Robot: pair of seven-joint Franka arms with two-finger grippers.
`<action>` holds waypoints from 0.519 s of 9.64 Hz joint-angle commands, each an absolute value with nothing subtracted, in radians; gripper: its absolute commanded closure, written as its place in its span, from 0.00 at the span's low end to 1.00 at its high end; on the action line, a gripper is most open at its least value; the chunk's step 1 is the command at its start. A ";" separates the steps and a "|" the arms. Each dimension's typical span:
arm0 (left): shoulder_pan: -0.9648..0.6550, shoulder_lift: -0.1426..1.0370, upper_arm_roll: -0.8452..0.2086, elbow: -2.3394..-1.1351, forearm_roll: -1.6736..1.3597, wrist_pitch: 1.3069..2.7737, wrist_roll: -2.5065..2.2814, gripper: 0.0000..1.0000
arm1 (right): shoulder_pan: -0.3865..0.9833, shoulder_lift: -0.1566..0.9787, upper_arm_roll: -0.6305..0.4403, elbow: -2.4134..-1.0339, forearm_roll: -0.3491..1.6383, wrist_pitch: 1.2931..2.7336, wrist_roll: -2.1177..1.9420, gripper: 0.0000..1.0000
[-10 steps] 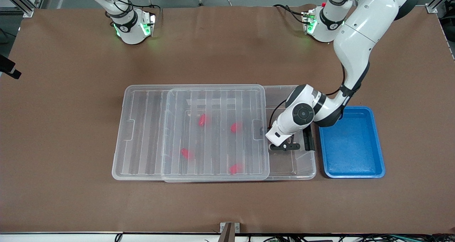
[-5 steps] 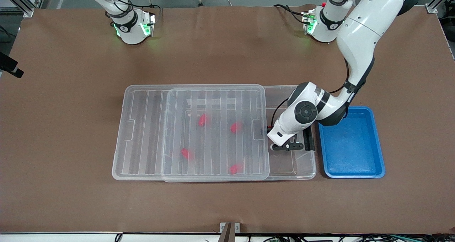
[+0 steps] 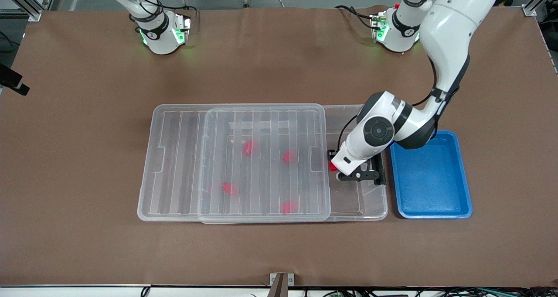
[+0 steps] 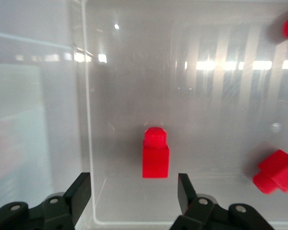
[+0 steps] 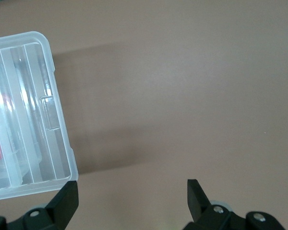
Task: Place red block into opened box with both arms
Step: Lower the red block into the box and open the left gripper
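1. Red block [image 4: 156,154]: lies on the bare floor of the opened box [image 3: 354,209], at the end toward the left arm's end of the table, just past the lid's edge. In the front view only a sliver of it [image 3: 333,167] shows; the left arm's wrist covers the rest. The left wrist view shows it whole, narrow end away from the fingers, not touched by them.

2. Left gripper [image 4: 134,194]: over the uncovered end of the box, directly above the red block. Jaws spread apart and empty, 1 finger on either side of the block with a clear gap each way. In the front view the gripper [image 3: 357,175] is mostly hidden under the wrist.

3. Clear lid [image 3: 263,164]: slid toward the right arm's end, overhanging the box there and covering most of it. 4 more red blocks [image 3: 248,147] show through it as blurred patches; their shapes cannot be made out. The box's black latch [image 3: 380,170] is partly hidden by the left arm.

4. Right gripper [image 5: 132,201]: the right arm waits, cut off by the frame above its base in the front view. In the right wrist view its jaws are parted and empty, over bare brown table [image 5: 182,96] beside a lid corner [image 5: 48,143].

5. Blue tray [image 3: 431,179]: beside the box toward the left arm's end, 1 corner hidden by the left arm.
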State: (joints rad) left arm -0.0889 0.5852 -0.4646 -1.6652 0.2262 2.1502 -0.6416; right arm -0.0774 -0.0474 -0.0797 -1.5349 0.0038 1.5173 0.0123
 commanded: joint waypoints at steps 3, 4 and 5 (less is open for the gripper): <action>-0.065 0.462 -0.476 -1.613 0.239 2.019 -0.650 0.00 | -0.080 -0.055 -0.080 -1.536 0.021 1.509 0.003 0.00; -0.061 0.451 -0.476 -1.555 0.239 1.949 -0.650 0.00 | -0.080 -0.055 -0.080 -1.536 0.023 1.509 0.003 0.00; -0.060 0.431 -0.474 -1.496 0.244 1.872 -0.649 0.00 | -0.080 -0.057 -0.080 -1.536 0.021 1.509 0.003 0.00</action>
State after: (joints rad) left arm -0.0663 0.4334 -0.4684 -1.5503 0.2262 1.9551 -0.6446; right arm -0.0774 -0.0474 -0.0797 -1.5347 0.0045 1.5169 0.0121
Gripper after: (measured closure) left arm 0.000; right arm 0.000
